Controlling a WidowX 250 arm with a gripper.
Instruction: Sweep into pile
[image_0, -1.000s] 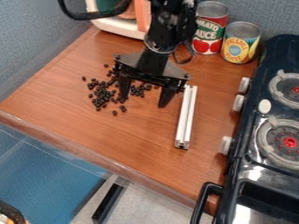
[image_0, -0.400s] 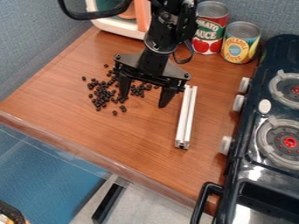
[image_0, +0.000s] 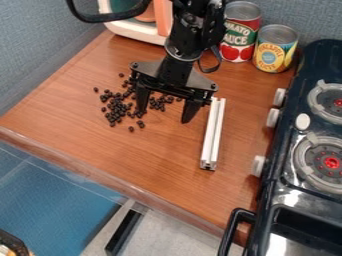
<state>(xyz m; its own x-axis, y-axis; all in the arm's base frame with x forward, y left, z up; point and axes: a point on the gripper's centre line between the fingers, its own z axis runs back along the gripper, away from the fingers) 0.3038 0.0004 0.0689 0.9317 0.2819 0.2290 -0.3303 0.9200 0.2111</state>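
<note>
step in hand (judged): pick up the white, slotted metal-like bar (image_0: 210, 130) for use as a sweeping edge. it lies lengthwise from far to near on the brown wood-look tabletop (image_0: 153, 160), right of the small round black pellets (image_0: 117, 106). the pellets lie loosely scattered on the left part of the top, densest in the middle, with strays around.

1. raise the black two-finger gripper (image_0: 163, 116) clear of the pellets before shifting right; a low move could scatter them.
2. centre it over the bar, one finger to each long side. close squarely; an off-centre grip may let the bar twist.
3. set the bar's long edge flat to the top, beyond the outer strays, and draw inward with slow, light strokes. excess speed may roll pellets past the edge.

arm pose: the arm enters at the top edge, with the gripper hanging down. the fingers are spread apart with nothing between them; the left one is among the pellets, the right one near the bar's far end. contact with the top cannot be confirmed.
</note>
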